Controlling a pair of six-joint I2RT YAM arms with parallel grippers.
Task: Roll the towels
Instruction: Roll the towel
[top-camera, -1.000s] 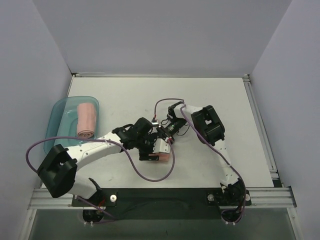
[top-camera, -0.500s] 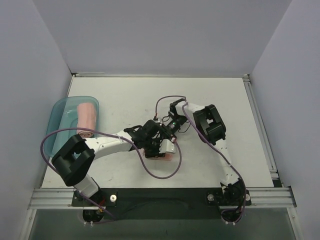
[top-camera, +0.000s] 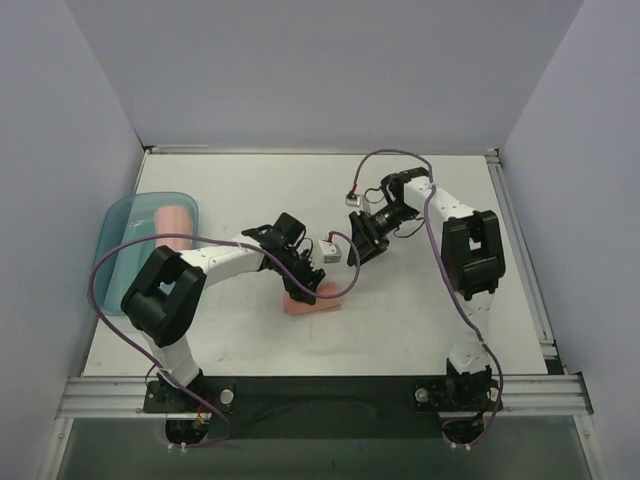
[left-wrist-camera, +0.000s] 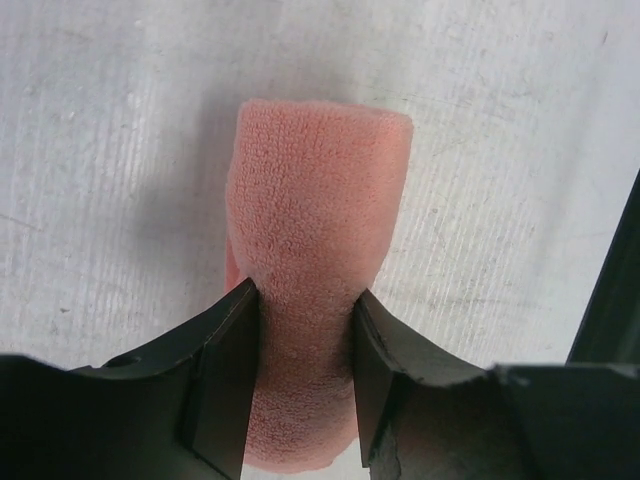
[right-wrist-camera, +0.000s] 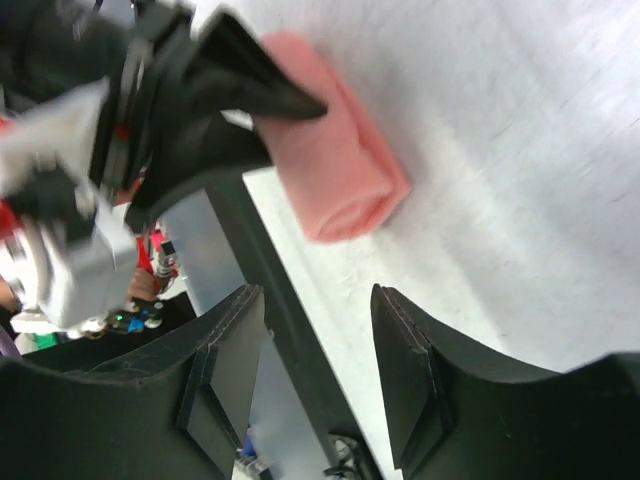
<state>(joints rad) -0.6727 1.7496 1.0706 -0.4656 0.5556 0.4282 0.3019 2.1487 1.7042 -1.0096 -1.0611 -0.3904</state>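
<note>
The rolled towel (left-wrist-camera: 318, 200) lies on the table (left-wrist-camera: 100, 150), its near end clamped between the fingers of my left gripper (left-wrist-camera: 305, 305). My right gripper (right-wrist-camera: 320, 360) hangs with jaws apart and empty, the roll just ahead of it. Well off beyond my left gripper, a second towel (top-camera: 172, 220), seemingly rolled, sits in the teal tray (top-camera: 116, 228).

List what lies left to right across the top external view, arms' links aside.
tray → towel in tray → towel on table → right gripper
</note>
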